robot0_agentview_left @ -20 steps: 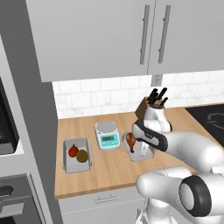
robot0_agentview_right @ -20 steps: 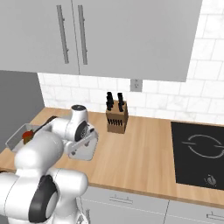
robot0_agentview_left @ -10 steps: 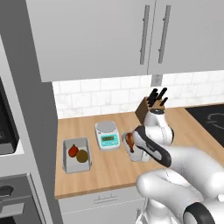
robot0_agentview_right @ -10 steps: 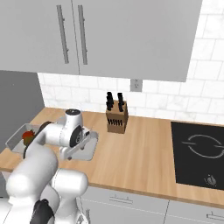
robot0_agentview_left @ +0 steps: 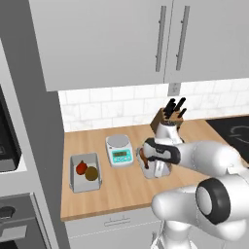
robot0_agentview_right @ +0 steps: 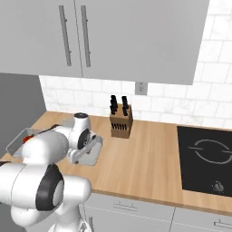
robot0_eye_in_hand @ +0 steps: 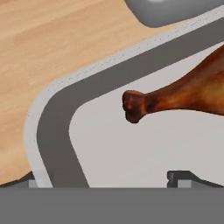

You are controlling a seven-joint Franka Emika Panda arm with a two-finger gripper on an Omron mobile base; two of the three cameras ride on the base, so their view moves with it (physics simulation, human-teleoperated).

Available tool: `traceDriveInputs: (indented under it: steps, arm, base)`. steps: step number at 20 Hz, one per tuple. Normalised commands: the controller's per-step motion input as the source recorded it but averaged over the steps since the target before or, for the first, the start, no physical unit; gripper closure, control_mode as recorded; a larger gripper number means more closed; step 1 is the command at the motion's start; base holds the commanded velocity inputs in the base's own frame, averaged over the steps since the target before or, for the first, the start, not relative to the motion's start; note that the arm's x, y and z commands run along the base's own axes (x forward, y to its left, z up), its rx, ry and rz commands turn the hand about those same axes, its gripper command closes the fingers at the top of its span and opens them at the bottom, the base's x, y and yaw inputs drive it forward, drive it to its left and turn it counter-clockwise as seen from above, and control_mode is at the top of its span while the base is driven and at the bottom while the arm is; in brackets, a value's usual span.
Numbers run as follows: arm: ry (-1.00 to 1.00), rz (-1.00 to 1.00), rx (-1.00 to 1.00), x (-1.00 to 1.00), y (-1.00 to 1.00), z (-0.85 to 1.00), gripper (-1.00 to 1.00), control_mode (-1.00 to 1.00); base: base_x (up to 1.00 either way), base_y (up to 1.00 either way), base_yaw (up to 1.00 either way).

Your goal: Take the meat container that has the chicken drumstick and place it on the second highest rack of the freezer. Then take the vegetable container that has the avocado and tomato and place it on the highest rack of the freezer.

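Observation:
The meat container (robot0_eye_in_hand: 48,131) is a shallow grey tray on the wooden counter. The chicken drumstick (robot0_eye_in_hand: 183,94) lies in it with its bone end towards the tray's rim. My gripper (robot0_eye_in_hand: 109,180) is open and low over one corner of this tray. One fingertip (robot0_eye_in_hand: 37,181) is at the rim and the other is over the tray floor. From the left base camera, my hand (robot0_agentview_left: 156,165) covers most of the meat container (robot0_agentview_left: 146,171). The vegetable container (robot0_agentview_left: 85,174), with the tomato (robot0_agentview_left: 81,168) and the avocado (robot0_agentview_left: 91,173), sits further left. The freezer and its racks are out of view.
A kitchen scale (robot0_agentview_left: 119,150) stands between the two containers, towards the wall. A knife block (robot0_agentview_right: 121,122) is at the back wall, and a black cooktop (robot0_agentview_right: 206,158) lies at the right. Wall cabinets (robot0_agentview_left: 112,44) hang above. Black oven fronts (robot0_agentview_left: 7,141) show at the far left.
My hand has swung down and come low over the meat container. The jaws have stayed open. The containers have not moved.

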Motion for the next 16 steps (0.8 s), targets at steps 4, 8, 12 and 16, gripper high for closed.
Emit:
traceDriveInputs:
  steps: [4,8,12,16]
  arm:
    - [0.01,0.04,-0.02,0.16,0.00,-0.82,-1.00,-1.00]
    - [0.00,0.05,-0.03,0.03,0.00,-0.85,1.00,-1.00]
    - [-0.28,0.06,-0.02,-0.30,0.00,-0.26,1.00,-1.00]
    - [-0.80,0.10,-0.15,-0.67,0.00,0.00,1.00,-1.00]
  base:
    - [0.00,0.00,0.00]
    - [0.00,0.00,0.00]
    - [0.00,0.00,0.00]
    - [0.00,0.00,0.00]
